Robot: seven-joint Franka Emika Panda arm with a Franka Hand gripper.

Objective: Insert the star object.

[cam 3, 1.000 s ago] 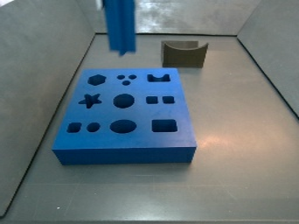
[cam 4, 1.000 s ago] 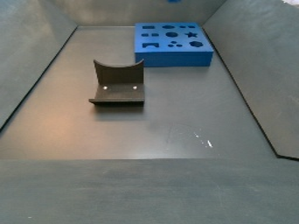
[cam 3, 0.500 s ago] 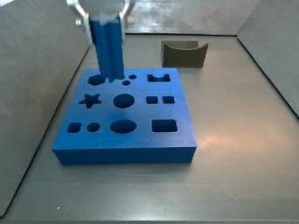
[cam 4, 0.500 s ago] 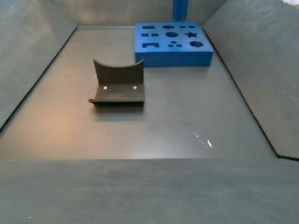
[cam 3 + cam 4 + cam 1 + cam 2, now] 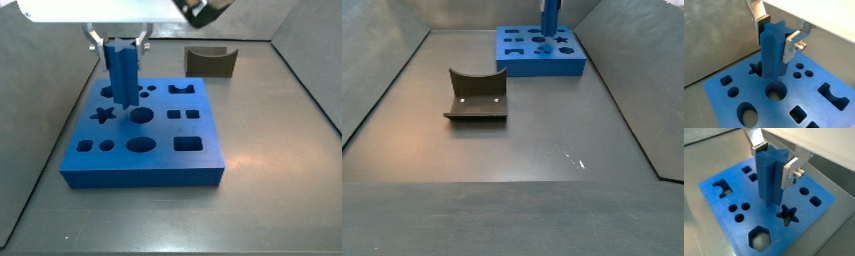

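Note:
The star object, a tall slim blue peg with ridged sides, hangs upright in my gripper, which is shut on its upper end. Both wrist views show the silver fingers clamped on the peg. Its lower end is a little above the top face of the wide blue block, beside the star hole and not in it. In a wrist view the peg partly hides the star hole. A side view shows the peg over the block's far part.
A dark grey curved holder stands on the floor apart from the block. The block has several other holes, among them a hexagon and a round one. Grey walls enclose the floor.
The gripper has come down with the peg over the last second. The peg's lower end is now a little above the block's top near the star hole. The block and holder have not moved.

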